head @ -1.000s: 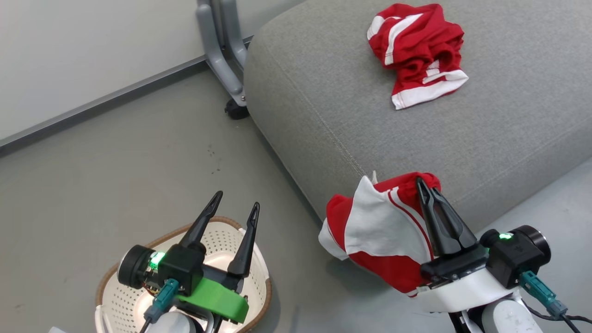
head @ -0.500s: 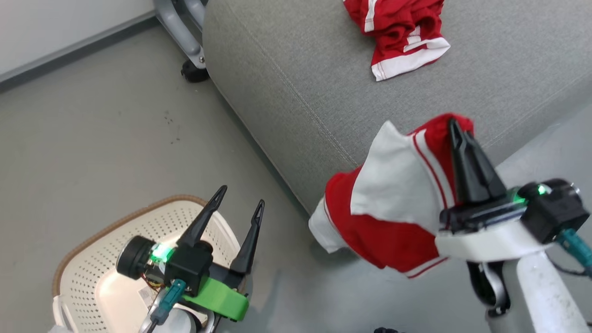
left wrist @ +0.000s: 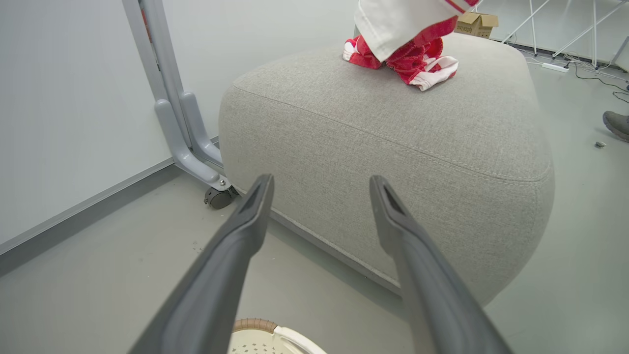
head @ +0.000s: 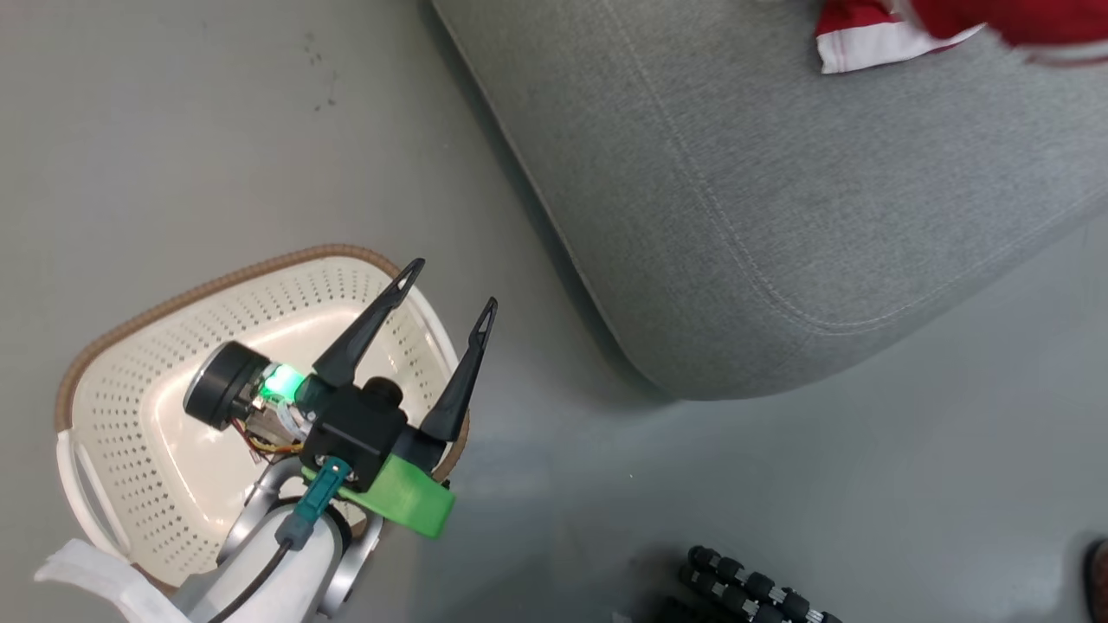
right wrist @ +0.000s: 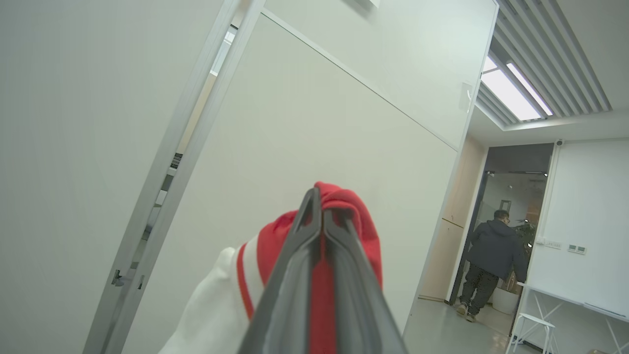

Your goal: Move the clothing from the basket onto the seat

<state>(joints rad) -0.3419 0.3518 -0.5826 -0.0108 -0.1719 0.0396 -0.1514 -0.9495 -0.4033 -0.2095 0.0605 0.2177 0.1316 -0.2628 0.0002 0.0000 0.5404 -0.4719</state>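
Red-and-white garment (right wrist: 361,231) is clamped in my right end effector (right wrist: 318,196), fingers pressed together on the fabric. The left wrist view shows it hanging above the seat (left wrist: 393,147). A second garment (left wrist: 417,64) lies crumpled on the seat top. My left end effector (head: 454,283) hangs with fingers apart over the basket (head: 130,415), which stands on the floor near the seat.
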